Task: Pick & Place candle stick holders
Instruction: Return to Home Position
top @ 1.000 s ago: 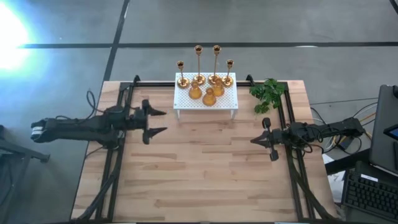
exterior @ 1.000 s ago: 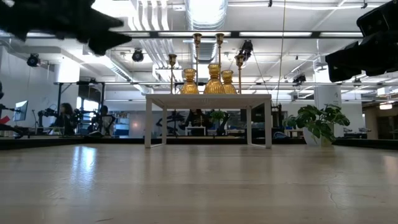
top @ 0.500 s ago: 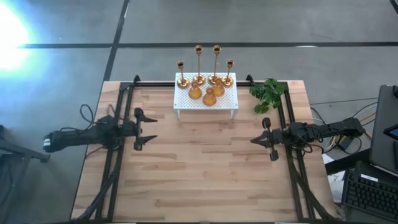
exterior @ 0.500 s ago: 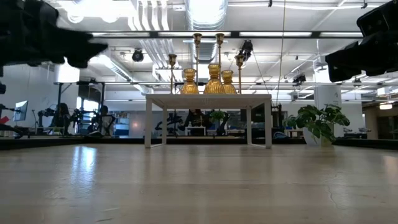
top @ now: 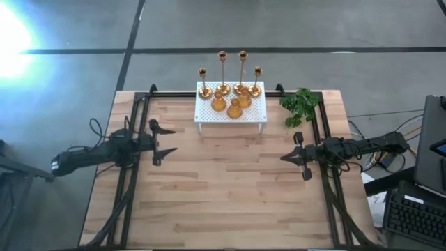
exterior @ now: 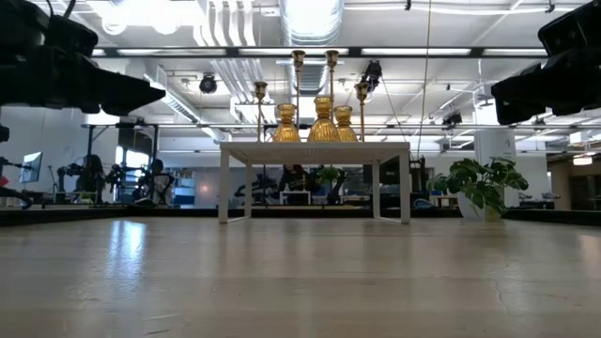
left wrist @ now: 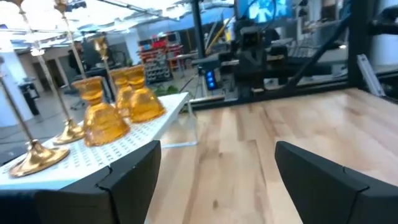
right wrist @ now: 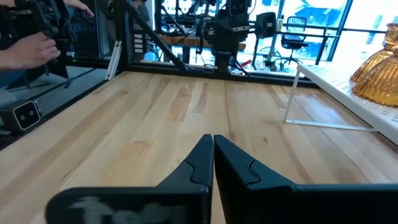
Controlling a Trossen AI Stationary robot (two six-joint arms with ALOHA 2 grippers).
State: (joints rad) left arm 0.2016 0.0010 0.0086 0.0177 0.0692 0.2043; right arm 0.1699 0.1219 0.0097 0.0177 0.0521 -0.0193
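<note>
Wooden boards of the table (top: 223, 202) lie under both my grippers, short of the white perforated stand (top: 255, 113). My left gripper (top: 174, 139) hovers off the stand's left front corner, jaws spread wide and empty. My right gripper (top: 283, 157) hangs off its right front corner, jaws pressed together on nothing. On the stand sit seven gold candle stick holders (top: 234, 109): three squat ones in front, four tall stems behind. Right of the stand lies a green sprig (top: 300, 106).

Seven gold candle stick holders (top: 235, 109) stand upright atop the white shelf (top: 255, 112).
</note>
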